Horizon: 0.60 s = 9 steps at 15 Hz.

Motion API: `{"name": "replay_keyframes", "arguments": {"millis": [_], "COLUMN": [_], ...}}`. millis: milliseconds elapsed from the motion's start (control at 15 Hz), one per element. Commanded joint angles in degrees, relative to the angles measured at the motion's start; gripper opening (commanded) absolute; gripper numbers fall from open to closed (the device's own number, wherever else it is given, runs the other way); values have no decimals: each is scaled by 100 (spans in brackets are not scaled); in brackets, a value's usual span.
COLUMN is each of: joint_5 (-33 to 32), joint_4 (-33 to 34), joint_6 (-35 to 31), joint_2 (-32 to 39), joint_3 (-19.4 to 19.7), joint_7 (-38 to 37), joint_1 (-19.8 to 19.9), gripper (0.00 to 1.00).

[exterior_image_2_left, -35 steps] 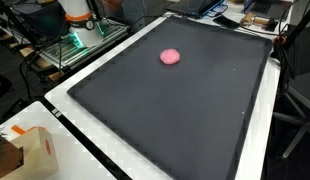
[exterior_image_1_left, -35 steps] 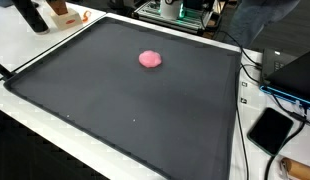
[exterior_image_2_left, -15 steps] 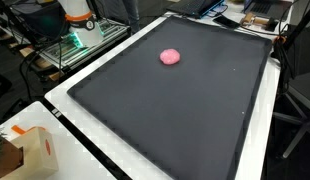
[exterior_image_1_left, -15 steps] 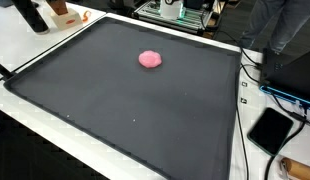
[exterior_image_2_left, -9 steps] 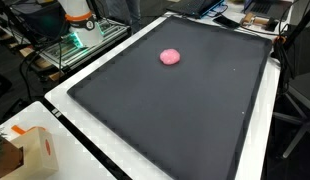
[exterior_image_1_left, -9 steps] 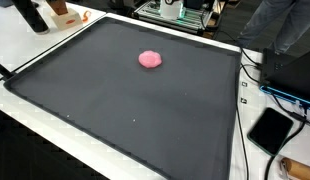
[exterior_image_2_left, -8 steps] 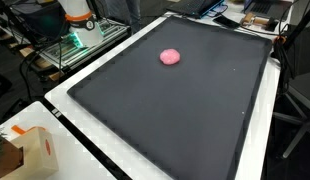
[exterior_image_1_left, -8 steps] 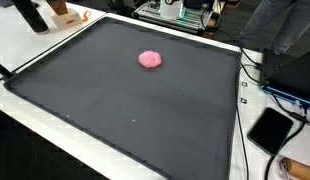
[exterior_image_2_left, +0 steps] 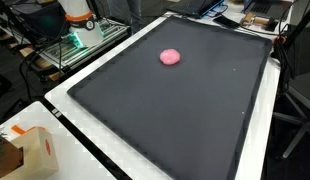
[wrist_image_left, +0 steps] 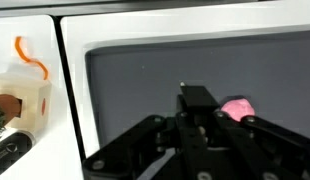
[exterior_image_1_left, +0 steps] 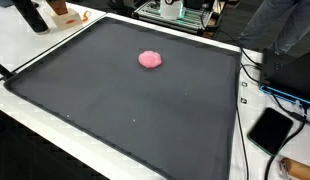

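A small pink lump (exterior_image_1_left: 150,59) lies on a large black mat (exterior_image_1_left: 125,110) toward its far side; it shows in both exterior views (exterior_image_2_left: 170,56). In the wrist view the lump (wrist_image_left: 238,107) sits just right of my gripper (wrist_image_left: 195,97). The fingers look nearly closed, most likely with something between them, high above the mat. The gripper does not appear in either exterior view.
A cardboard box with an orange loop (wrist_image_left: 20,95) stands on the white table beside the mat, seen also in an exterior view (exterior_image_2_left: 30,150). A black tablet (exterior_image_1_left: 270,128) and cables lie beyond one mat edge. A person (exterior_image_1_left: 280,25) stands at the back.
The lump and mat have not moved. The person at the back edge has shifted slightly.
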<state>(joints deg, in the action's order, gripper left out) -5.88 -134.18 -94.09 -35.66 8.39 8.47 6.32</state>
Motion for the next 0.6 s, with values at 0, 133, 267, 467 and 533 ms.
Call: {"name": "replay_keyframes", "arguments": {"millis": [0, 133, 267, 467, 533], "joint_5": [467, 758, 1124, 1777, 2007], "joint_4": [-128, -324, -521, -749, -793], "joint_6": [-672, -1237, -1734, -2304, -2434], "joint_2": [244, 400, 619, 1003, 1131], "joint_3": [319, 418, 500, 621, 663], "joint_7": [422, 709, 1031, 1578, 1768], "joint_1": [-185, -268, -366, -550, -604], "gripper": [3, 3, 3, 3, 3]}}
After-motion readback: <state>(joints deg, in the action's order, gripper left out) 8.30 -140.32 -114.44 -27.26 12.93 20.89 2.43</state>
